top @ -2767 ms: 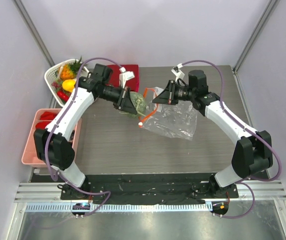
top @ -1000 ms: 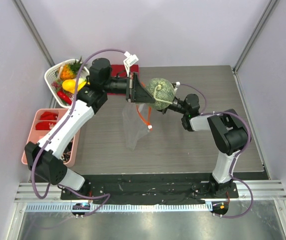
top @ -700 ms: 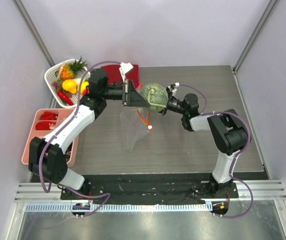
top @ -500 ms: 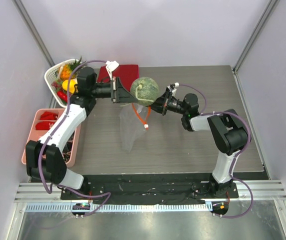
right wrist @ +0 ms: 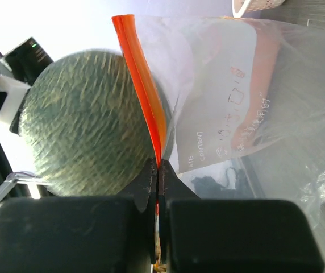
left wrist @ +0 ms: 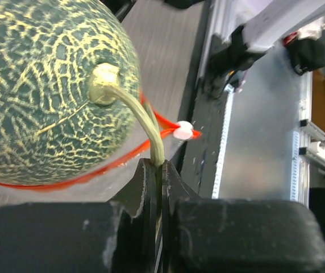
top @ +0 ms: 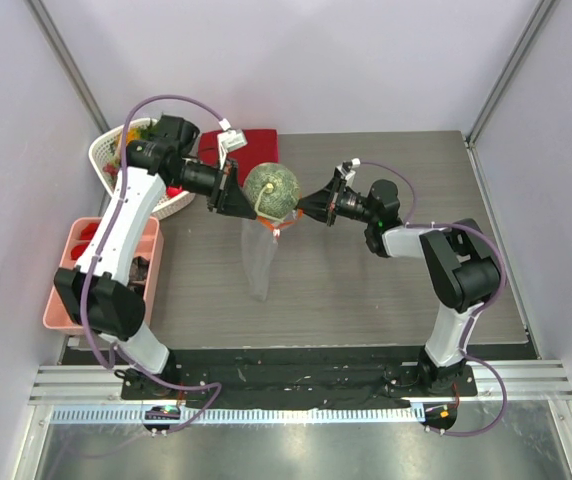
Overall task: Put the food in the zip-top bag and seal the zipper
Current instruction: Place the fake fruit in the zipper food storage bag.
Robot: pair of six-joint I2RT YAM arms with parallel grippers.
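round green netted melon [top: 271, 188] aloft over grey table [top: 386, 290] | left gripper [top: 246, 198] against its left side | right gripper [top: 304, 207] at mouth of clear plastic zip-top bag [top: 258, 262] hanging below melon | white basket [top: 96, 160], pink tray [top: 56, 290] far left

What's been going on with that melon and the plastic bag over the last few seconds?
The right hand held the bag off the table; it now hangs from its orange-red strip. The left hand, holding the melon by its stem, carried it leftward in the top view to the bag's mouth. Both hands kept their grips; the basket, pink tray and red cloth stayed put.
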